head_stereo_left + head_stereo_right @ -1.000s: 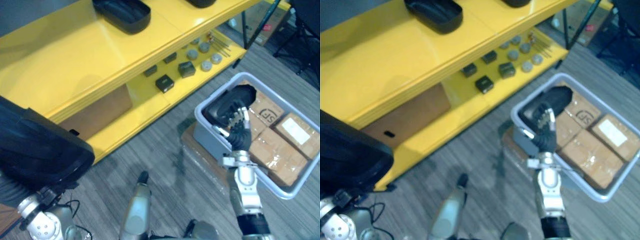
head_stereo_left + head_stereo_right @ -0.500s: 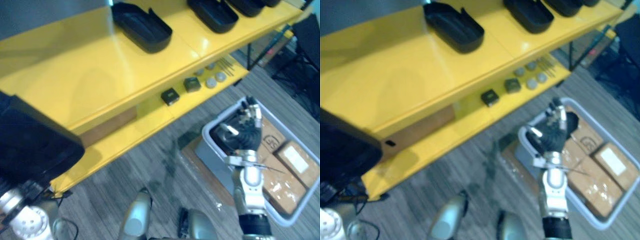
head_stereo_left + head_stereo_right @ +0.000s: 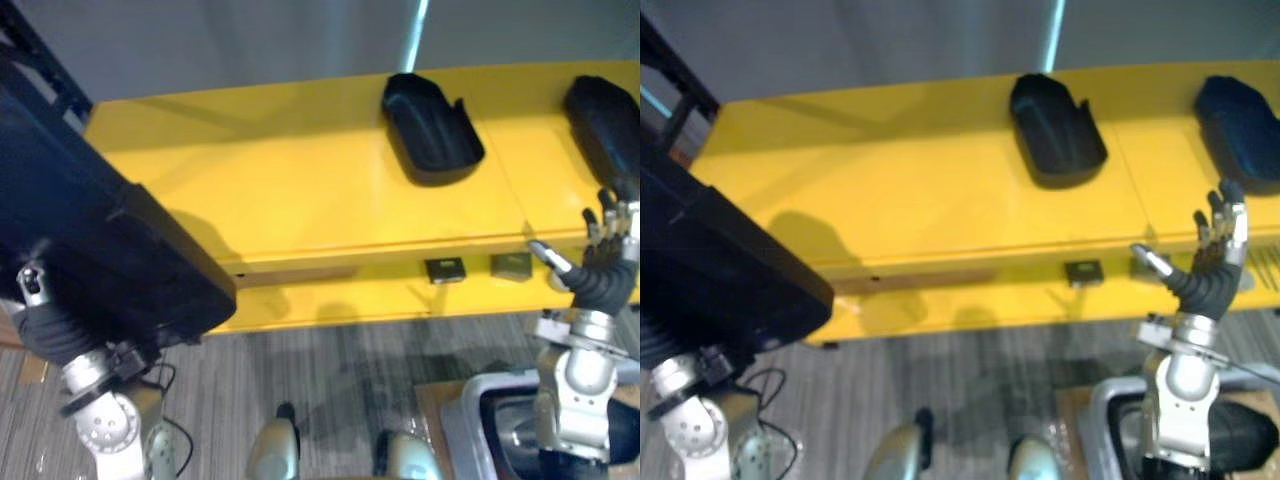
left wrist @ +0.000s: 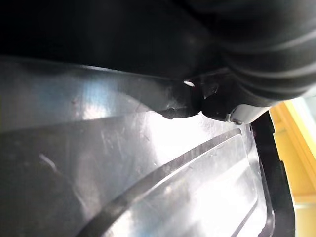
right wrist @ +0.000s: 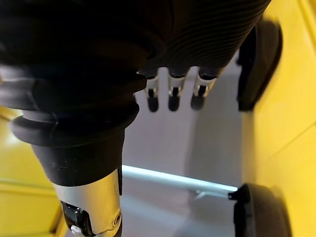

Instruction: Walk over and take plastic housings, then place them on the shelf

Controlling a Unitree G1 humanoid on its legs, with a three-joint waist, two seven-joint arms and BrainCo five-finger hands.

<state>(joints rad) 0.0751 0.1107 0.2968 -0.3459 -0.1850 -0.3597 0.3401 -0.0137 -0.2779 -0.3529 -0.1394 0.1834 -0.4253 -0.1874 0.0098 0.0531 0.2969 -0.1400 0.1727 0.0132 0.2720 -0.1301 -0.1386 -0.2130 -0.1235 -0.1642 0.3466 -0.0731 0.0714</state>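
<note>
Where the housings are: a large housing [image 3: 100,240], black plastic, is up at the robot's left on its left arm and covers the left end of the yellow shelf [image 3: 280,190] in the head views.
On the shelf's top board: 2 more black housings lie open side up, a middle housing [image 3: 432,128] and a right-end housing [image 3: 605,130], well apart.
Left hand [image 3: 50,335]: its dark ribbed cover sits under the large housing's near edge. I cannot tell how the fingers stand. The wrist view looks along the housing's glossy inner wall.
Right hand [image 3: 1205,265]: upright on a vertical forearm in front of the shelf's right part, palm toward the shelf, fingers straight and spread, thumb out to the side, holding nothing.
Lower board: 2 small dark blocks [image 3: 444,269] sit side by side.
Floor, lower right: a grey bin [image 3: 1110,420] holds another dark housing [image 3: 1240,435], beside the right forearm.
</note>
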